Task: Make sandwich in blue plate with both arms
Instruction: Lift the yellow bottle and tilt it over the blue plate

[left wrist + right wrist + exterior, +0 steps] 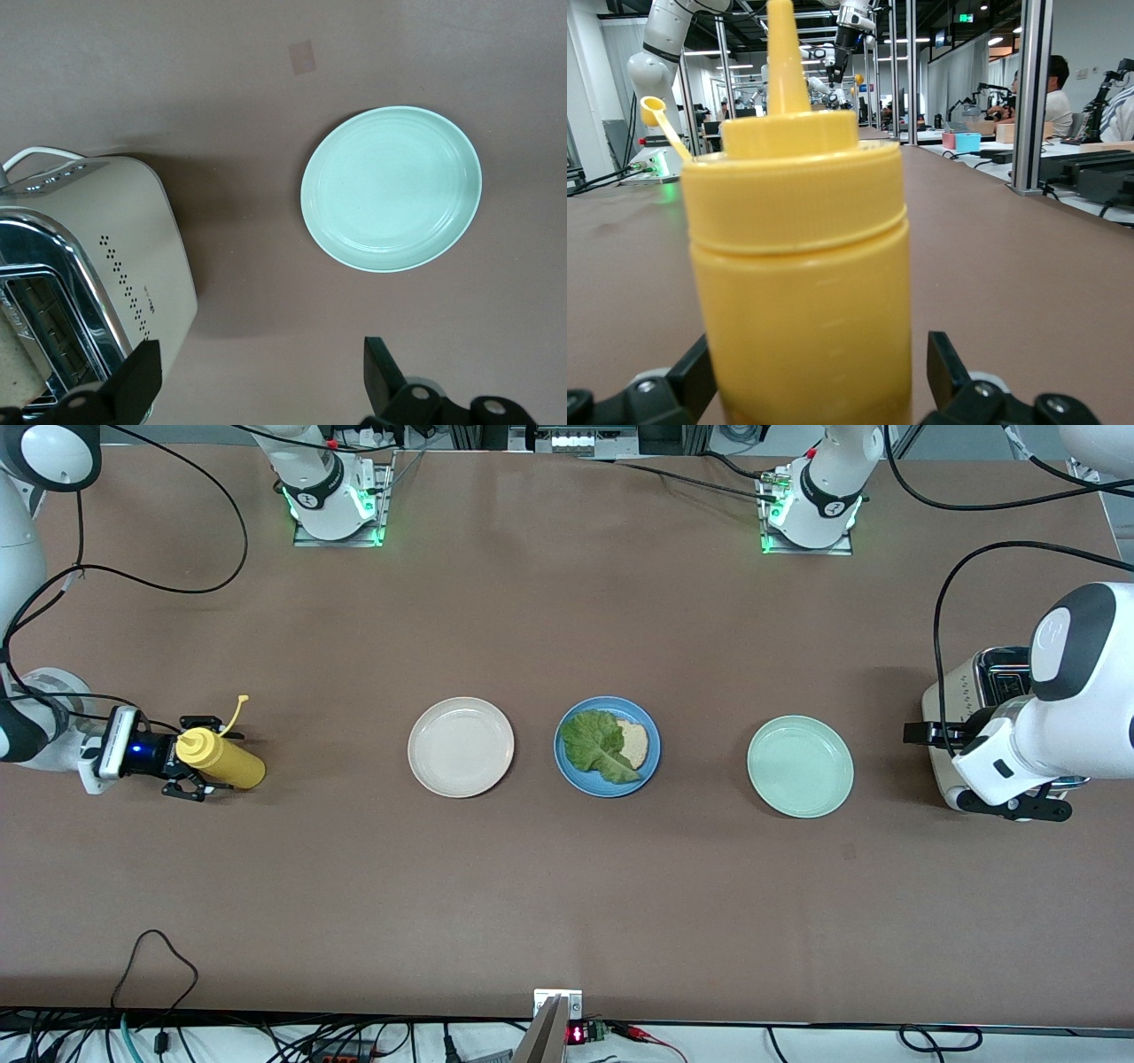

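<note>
Sandwich (609, 746) so far is one bread slice under a lettuce leaf (598, 744) on the blue plate (567, 757), mid-table between the beige-white plate (461, 747) and the mint-green plate (800, 766). Left gripper (261, 376), fingers spread and empty, hangs beside the toaster (97, 274) at its own end of the table, so the likely source of the second slice lies directly at that arm. Right gripper (193, 769) is at the other end, fingers spread around the yellow mustard bottle (220, 758); whether they grip it I cannot tell.
</note>
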Motion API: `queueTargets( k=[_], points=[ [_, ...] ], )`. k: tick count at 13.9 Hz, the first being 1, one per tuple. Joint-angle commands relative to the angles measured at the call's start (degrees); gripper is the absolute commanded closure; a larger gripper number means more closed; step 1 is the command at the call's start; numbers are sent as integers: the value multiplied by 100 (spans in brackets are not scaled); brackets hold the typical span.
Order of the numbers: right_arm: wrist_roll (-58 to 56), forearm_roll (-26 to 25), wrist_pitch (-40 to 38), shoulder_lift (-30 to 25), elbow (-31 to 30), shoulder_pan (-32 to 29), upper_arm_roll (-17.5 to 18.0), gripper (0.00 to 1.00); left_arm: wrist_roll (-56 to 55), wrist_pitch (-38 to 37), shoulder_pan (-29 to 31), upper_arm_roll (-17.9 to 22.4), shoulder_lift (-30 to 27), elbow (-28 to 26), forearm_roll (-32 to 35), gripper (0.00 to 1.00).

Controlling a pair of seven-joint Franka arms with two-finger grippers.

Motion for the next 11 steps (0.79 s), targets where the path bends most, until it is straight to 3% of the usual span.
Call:
queueTargets(
  k=[1, 2, 3, 4, 5, 8, 11],
  points=[
    [-101, 82, -111, 103, 141, -3, 21, 22, 53, -12, 32, -31, -2, 51, 152, 0],
    [-119, 82, -119, 95, 132, -3, 21, 47, 53, -12, 24, -31, -10, 51, 152, 0],
    [-110, 82, -163, 77, 132, -3, 21, 64, 44, -12, 24, -31, -10, 60, 152, 0],
    [-84, 82, -189, 51, 132, 5, 21, 78, 44, -3, 32, -31, -10, 68, 144, 0],
    [-66, 82, -181, -10, 132, 66, 30, 84, 44, -3, 24, -31, -10, 69, 126, 0],
    [292, 64, -111, -580, 141, 513, 12, 85, -9, -3, 24, -31, -10, 69, 117, 0],
    [1399, -189, 389, -1380, 159, 1532, 3, 85, -9, -3, 32, -31, -10, 69, 126, 0]
  ],
)
